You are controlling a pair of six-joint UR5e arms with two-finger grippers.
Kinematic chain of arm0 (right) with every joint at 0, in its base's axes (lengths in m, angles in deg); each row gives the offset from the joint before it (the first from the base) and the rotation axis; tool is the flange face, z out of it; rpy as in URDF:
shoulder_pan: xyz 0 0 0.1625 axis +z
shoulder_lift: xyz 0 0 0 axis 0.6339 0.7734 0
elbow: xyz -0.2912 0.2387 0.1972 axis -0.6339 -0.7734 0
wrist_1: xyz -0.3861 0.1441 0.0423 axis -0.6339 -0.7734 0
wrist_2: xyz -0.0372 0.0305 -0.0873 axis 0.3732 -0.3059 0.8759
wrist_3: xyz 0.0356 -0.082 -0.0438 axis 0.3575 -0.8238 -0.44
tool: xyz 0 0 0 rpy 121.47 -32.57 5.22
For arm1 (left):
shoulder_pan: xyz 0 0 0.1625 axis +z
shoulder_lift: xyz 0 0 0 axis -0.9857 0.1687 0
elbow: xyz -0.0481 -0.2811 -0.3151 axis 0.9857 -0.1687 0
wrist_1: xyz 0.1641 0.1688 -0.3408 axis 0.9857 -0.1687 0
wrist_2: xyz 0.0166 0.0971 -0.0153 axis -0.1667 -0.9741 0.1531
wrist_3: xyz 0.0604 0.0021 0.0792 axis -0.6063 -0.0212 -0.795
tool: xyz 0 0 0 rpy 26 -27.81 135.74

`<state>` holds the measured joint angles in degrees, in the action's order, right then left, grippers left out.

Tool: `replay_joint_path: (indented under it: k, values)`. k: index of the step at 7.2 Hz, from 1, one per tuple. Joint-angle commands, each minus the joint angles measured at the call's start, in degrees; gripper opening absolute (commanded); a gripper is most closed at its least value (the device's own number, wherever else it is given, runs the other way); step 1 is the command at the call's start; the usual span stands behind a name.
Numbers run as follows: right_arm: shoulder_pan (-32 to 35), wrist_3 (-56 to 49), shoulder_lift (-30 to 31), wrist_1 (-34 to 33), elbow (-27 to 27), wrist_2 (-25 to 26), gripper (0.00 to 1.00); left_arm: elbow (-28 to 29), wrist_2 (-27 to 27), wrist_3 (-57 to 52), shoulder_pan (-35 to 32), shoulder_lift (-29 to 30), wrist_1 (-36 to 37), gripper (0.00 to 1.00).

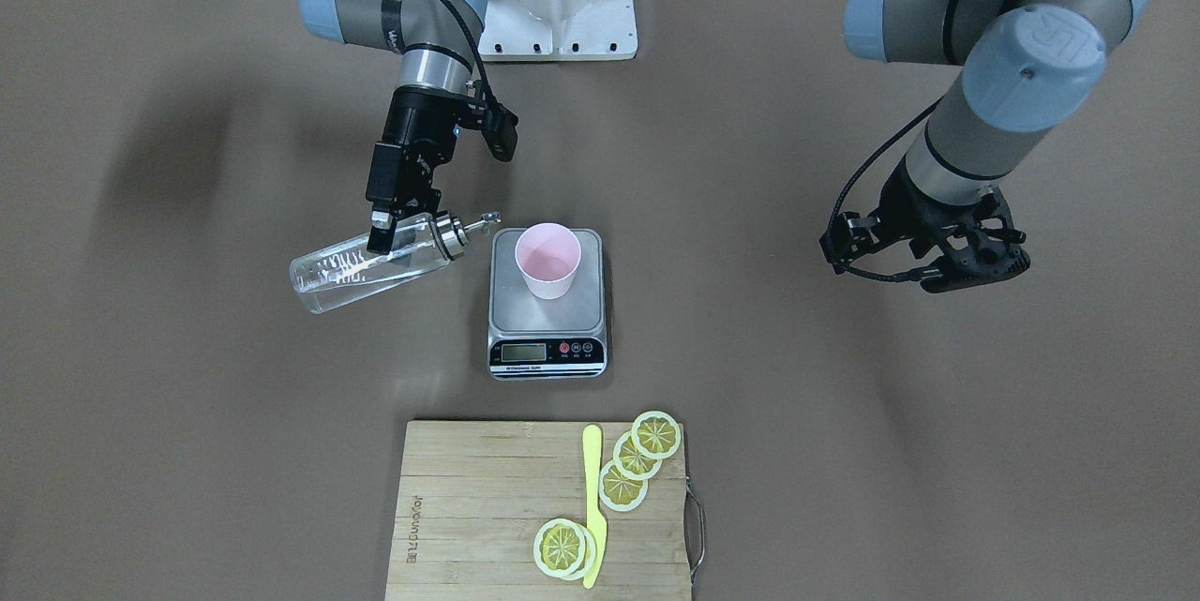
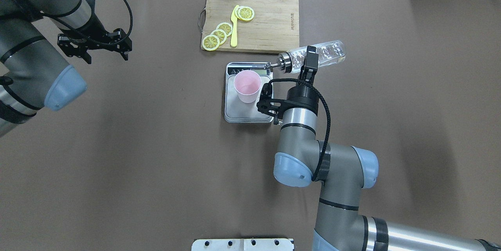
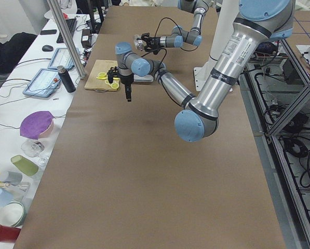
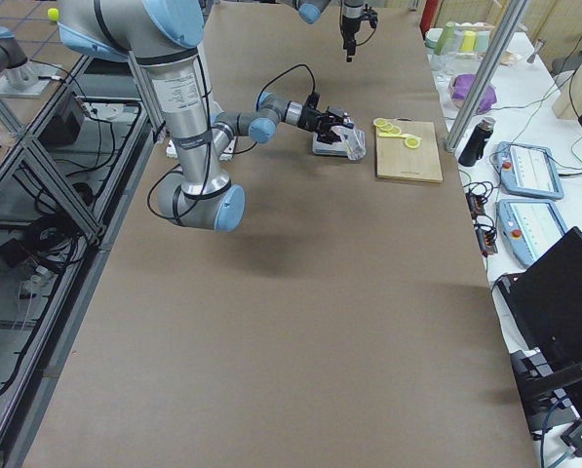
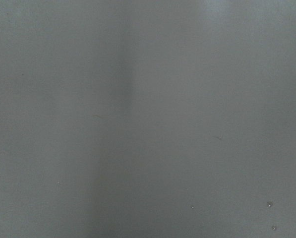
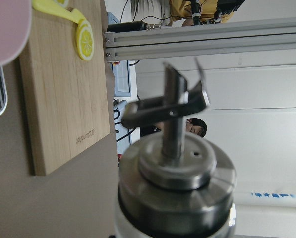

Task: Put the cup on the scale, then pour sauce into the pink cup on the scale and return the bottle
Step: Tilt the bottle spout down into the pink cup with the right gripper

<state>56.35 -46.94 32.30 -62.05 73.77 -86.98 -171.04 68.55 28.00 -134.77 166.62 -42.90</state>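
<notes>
glass bottle (image 1: pixel 375 265) lies near-horizontal, clamped in our right gripper (image 1: pixel 380 232), spout just left of the pink cup (image 1: pixel 548 260) on the scale (image 1: pixel 547 306); left gripper (image 1: pixel 937 249) idle, fingers apart.

Embossed "UR" logo showing on the pale blue round joint cap (image 1: pixel 1034 54) of the left arm, small burnt-in brand mark on the rectangular bamboo cutting board (image 1: pixel 415 526) staying too small to read

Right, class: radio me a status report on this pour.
Right gripper clamps bottle, tipped, spout beside cup on scale. Left gripper idle, apart. Nothing in the way.
</notes>
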Motion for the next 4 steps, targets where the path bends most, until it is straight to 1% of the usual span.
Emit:
replay_joint_path:
  k: [1, 2, 3, 4]
  values:
    - [-0.1, -0.4, -1.8, 0.0, -4.5, 5.3, 0.0, 0.8, 0.0, -0.1, 0.0, -0.2, -0.2, 0.98]
    - [-0.1, -0.5, -1.9, 0.1, -5.0, 6.3, 0.0, 1.8, 0.0, -0.1, -0.1, -0.2, -1.7, 0.98]
    - [-0.7, -0.6, -1.9, 0.1, -5.1, 8.4, 0.0, 2.7, 0.1, -0.1, -0.4, -0.2, -2.6, 0.98]
    - [-1.0, -3.0, -1.8, 0.1, -5.1, 9.9, 0.0, 2.9, 0.1, -0.1, -0.4, -0.2, -2.7, 0.98]
